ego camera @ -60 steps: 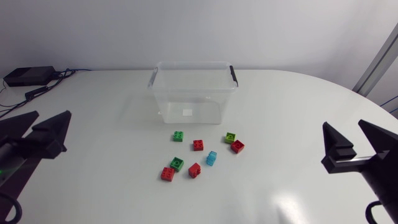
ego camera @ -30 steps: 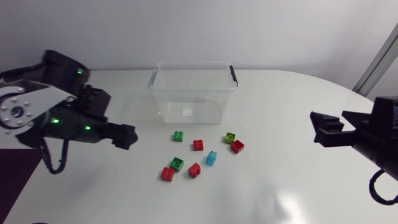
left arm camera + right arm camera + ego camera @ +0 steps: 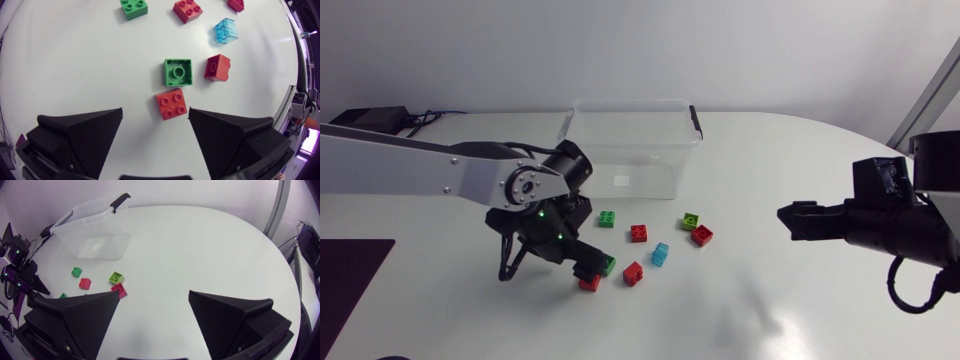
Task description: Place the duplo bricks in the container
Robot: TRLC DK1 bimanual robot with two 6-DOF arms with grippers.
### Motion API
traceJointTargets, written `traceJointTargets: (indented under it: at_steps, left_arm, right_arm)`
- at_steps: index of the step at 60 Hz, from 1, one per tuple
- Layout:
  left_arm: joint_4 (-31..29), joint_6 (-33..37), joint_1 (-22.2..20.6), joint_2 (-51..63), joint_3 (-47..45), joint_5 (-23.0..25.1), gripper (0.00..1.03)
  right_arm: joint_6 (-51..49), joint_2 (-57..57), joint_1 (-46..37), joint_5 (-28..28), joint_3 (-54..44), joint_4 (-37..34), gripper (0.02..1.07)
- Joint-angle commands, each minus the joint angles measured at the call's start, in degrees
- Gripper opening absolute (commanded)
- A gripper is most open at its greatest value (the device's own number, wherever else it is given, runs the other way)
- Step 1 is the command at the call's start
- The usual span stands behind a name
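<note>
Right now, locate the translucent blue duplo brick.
Head view: the translucent blue duplo brick lies mid-table, between the red brick at its left and the rightmost red brick.

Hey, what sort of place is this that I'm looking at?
Probably a robotics lab or test bench: a left arm and a right arm at a plain white table, with a clear container and scattered duplo bricks set out like a sorting trial.
</note>
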Motion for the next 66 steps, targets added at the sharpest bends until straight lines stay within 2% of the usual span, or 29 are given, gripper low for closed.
traceJointTargets:
  at_steps: [1, 7, 13, 19, 27, 30, 36, 40, 43, 50, 62, 66]
  left_arm:
    - [0.0, -2.4, -1.7, 2.7, 1.7, 0.8, 0.91]
    - [0.0, -3.4, -2.3, 4.6, 2.5, 0.8, 0.83]
    - [0.0, -3.9, -2.4, 5.9, 2.5, 0.9, 0.73]
    - [0.8, -4.2, -2.4, 7.8, 2.1, 0.9, 0.58]
    - [2.5, -4.1, -2.3, 10.1, 1.0, 1.8, 0.31]
    - [3.1, -3.4, -2.4, 9.9, 0.1, 2.3, 0.27]
    - [3.4, -2.3, -3.3, 8.7, -1.4, 2.3, 0.24]
    - [2.2, -1.5, -3.9, 6.6, -1.9, 2.3, 0.23]
    - [1.3, -0.3, -3.8, 3.2, -2.5, 2.0, 0.21]
    - [-2.1, 1.9, -0.2, -4.4, -0.6, 2.0, 0.21]
    - [-2.8, 5.8, 6.5, -15.2, 5.3, 2.0, 0.22]
    - [-1.7, 6.8, 7.5, -17.8, 7.2, 2.0, 0.22]
  right_arm:
    - [-0.5, 2.3, 0.7, -1.6, 1.4, -0.6, 1.02]
    - [-1.3, 5.6, 2.4, -1.9, 1.9, -0.5, 1.02]
    - [-4.1, 8.3, 4.5, -4.4, 1.6, 0.3, 1.02]
    - [-5.5, 11.8, 7.7, -4.0, 1.5, 2.7, 1.02]
    - [-8.1, 18.8, 11.5, -2.9, 2.8, 5.8, 1.02]
    - [-8.7, 22.1, 12.5, -1.7, 3.4, 8.2, 1.02]
    - [-10.7, 28.6, 13.5, -1.5, 5.4, 10.0, 1.01]
    - [-12.1, 33.1, 13.5, -1.5, 6.8, 12.1, 0.96]
    - [-12.8, 35.9, 13.5, -1.5, 7.9, 13.3, 0.96]
    - [-14.1, 41.7, 13.9, -1.6, 11.1, 13.8, 0.95]
    - [-14.9, 48.8, 15.4, -1.0, 15.7, 14.1, 0.92]
    - [-14.9, 50.8, 16.1, -0.3, 16.6, 14.3, 0.82]
